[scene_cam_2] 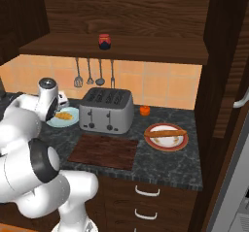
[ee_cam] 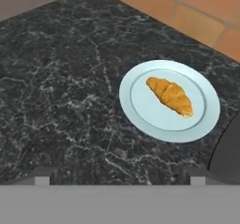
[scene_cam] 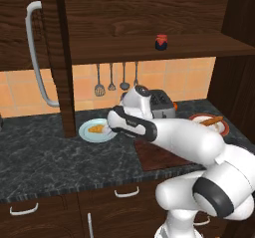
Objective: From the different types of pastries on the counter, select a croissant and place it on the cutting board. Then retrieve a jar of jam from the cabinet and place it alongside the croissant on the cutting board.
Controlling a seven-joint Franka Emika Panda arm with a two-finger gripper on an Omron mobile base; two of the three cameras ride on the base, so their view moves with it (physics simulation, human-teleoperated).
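The golden croissant (ee_cam: 170, 95) lies on a pale blue plate (ee_cam: 136, 120) on the dark marbled counter (ee_cam: 65, 101). My gripper (ee_cam: 119, 177) hovers above the counter a little short of the plate, open wide, with nothing between its fingers. From the left base the croissant (scene_cam: 94, 129) shows just left of my gripper (scene_cam: 109, 126). The cutting board (scene_cam_2: 103, 151) lies bare in front of the toaster (scene_cam_2: 106, 110). A red-lidded jar of jam (scene_cam_2: 104, 41) stands on the open cabinet shelf (scene_cam_2: 146, 54). The stick-shaped pastry (scene_cam_2: 167, 133) rests on a red-rimmed plate (scene_cam_2: 155, 141).
Utensils (scene_cam: 117, 77) hang on the tiled wall behind the croissant's plate. A cabinet door with a long curved silver handle (scene_cam: 37, 58) stands open at the left. A small orange object (scene_cam_2: 144, 110) sits right of the toaster. My arm covers part of the cutting board (scene_cam: 152, 160).
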